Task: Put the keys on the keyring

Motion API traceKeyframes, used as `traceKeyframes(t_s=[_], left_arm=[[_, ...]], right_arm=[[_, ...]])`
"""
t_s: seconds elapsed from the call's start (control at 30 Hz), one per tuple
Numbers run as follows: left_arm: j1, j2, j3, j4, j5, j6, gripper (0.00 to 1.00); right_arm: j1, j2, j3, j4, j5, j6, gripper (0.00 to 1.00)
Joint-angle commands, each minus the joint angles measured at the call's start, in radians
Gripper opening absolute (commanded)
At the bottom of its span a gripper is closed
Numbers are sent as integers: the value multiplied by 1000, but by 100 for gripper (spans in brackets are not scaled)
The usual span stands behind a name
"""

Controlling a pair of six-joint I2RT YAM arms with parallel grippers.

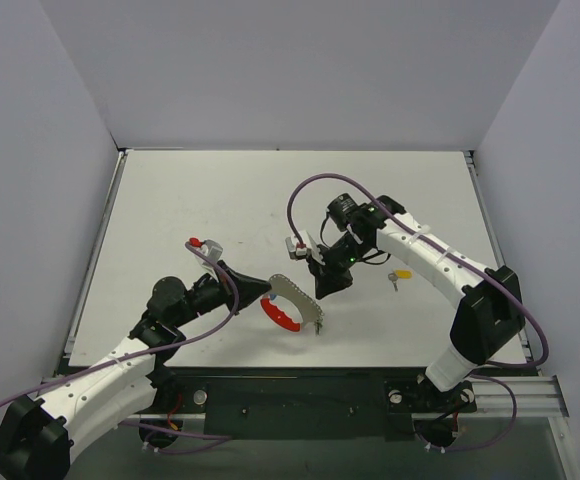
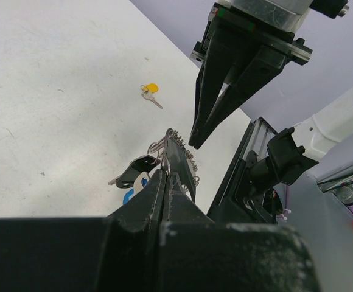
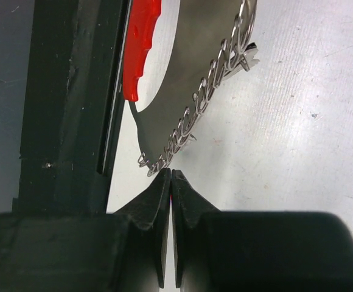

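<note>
Well, my left gripper [image 2: 164, 176] clamps the keyring [image 1: 292, 300]; my right gripper [image 3: 171, 174] is pinched together at its coiled edge, possibly on nothing. Tugging could twist it loose; the yellow key [image 1: 401, 274] lies apart on the table [image 1: 190, 190].

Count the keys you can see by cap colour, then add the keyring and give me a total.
Yellow-capped key: 1
Black-capped key: 1
Blue-capped key: 1, mostly hidden
Keyring: 1
Total: 4
</note>
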Motion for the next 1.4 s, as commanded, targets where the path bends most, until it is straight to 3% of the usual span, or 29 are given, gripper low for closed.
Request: traceKeyframes(t_s=[0.0,0.13,0.2,0.27,0.4,0.53,0.67,0.77,1.37], left_arm=[[6,-15,44,48,17,1,0],[8,-19,41,50,15,0,0],[6,-21,41,48,12,-4,0],[6,-24,41,49,12,-2,0],[6,-24,38,57,12,-7,0],[6,-28,35,60,12,-11,0],[6,-28,35,60,11,-14,0],[8,-28,33,60,11,-11,0],[8,19,62,11,34,10,0]], right_arm=[[3,-5,38,-76,-51,-44,0],[7,1,38,-74,-57,-41,0],[6,3,29,-74,-66,-42,17],[10,8,23,-71,-75,-47,25],[33,26,26,-50,-53,-19,29],[44,27,12,4,-40,33,29],[44,28,15,10,-31,50,9],[46,24,17,7,-19,47,1],[38,6,52,-99,-5,-62,1]])
